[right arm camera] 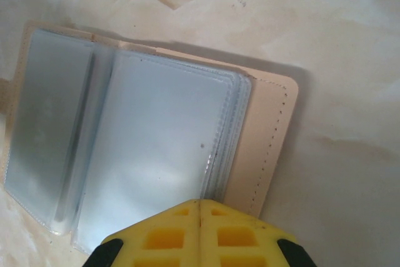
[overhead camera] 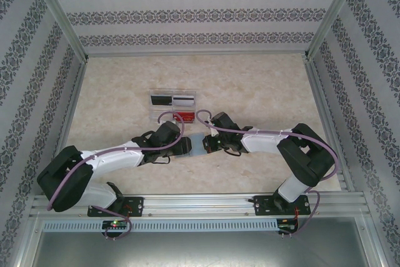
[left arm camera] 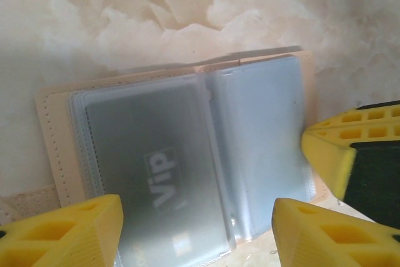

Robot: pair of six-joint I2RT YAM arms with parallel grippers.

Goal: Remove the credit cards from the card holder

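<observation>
The tan card holder (left arm camera: 53, 145) lies open on the marble table, its clear sleeves fanned out. A grey credit card (left arm camera: 156, 173) printed "ViP" sits inside the left sleeve. My left gripper (left arm camera: 197, 236) hovers open over the holder's near edge, one yellow finger on each side of that sleeve, holding nothing. My right gripper (right arm camera: 200, 217) is shut, its joined tips over the right-hand sleeves beside the stitched tan cover (right arm camera: 269, 142). From above, the holder (overhead camera: 199, 145) lies between the left gripper (overhead camera: 189, 146) and the right gripper (overhead camera: 209, 144).
A clear plastic tray (overhead camera: 174, 101) with black, silver and red cards stands just behind the two wrists. Patterned walls and metal rails enclose the table on three sides. Bare marble surface stretches to the left, right and back.
</observation>
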